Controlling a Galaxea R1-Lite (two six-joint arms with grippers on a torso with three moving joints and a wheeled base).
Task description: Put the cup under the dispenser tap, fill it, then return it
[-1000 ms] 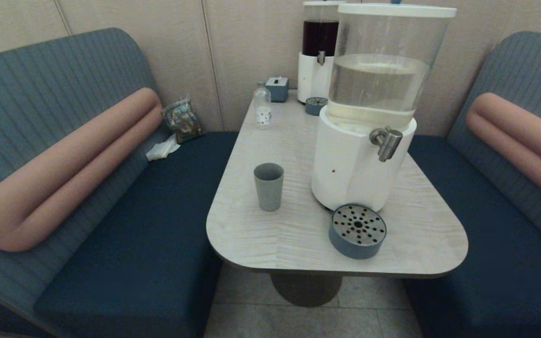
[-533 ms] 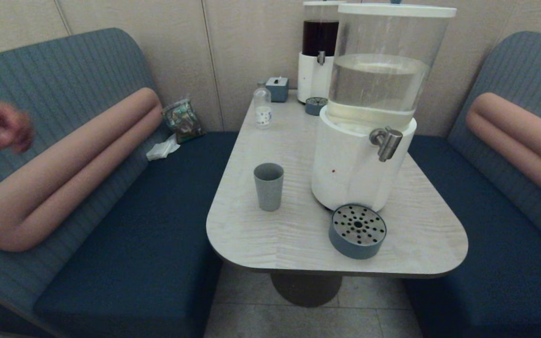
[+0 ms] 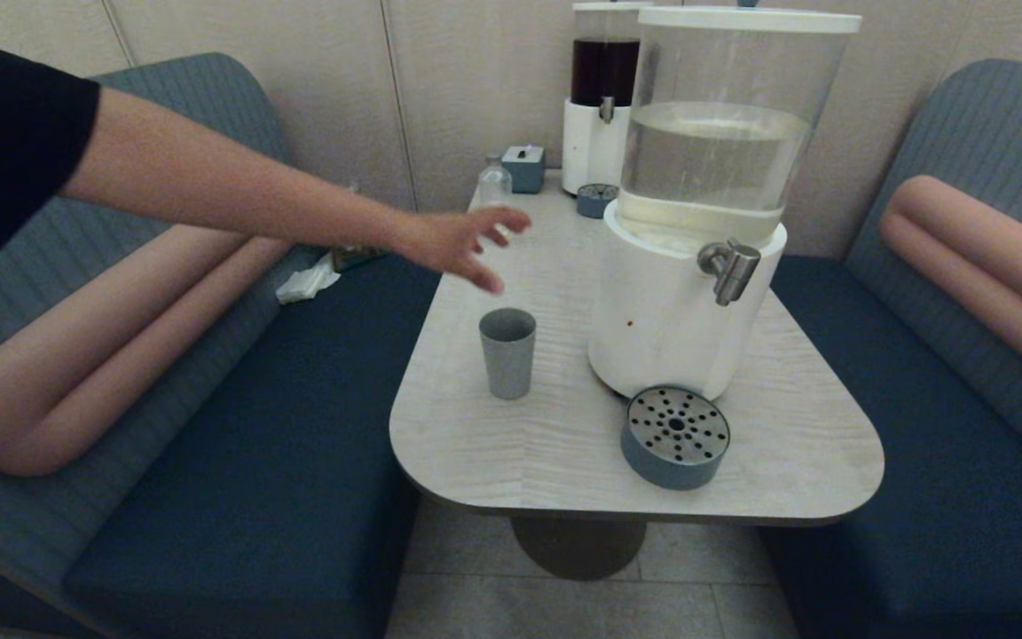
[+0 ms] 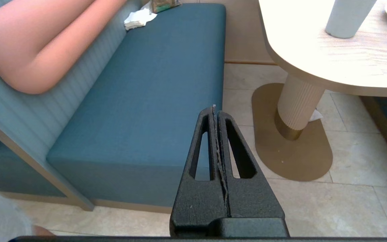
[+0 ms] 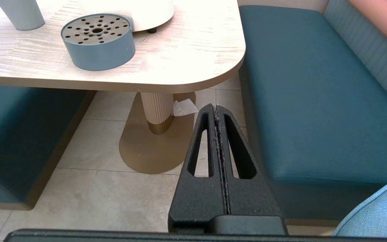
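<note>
The cup (image 3: 507, 351): plain matte grey-blue tapered tumbler, no handle. Stands upright, mouth up, on the table (image 3: 768, 444), towards its left edge and short of the near edge. Nothing grips it.

The dispenser tap (image 3: 729, 267): short brushed-steel spout, bent downward, projecting from the white base of the clear-liquid dispenser (image 3: 693, 266). The cup stands well apart from it.

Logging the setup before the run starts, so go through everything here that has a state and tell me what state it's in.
Cup: upright, empty, on the table.
Tap: nothing flowing.
Clear tank: about half full.
Drip tray: nothing on it.
Left gripper: shut, empty, below the table.
Right gripper: shut, empty, below the table.
</note>
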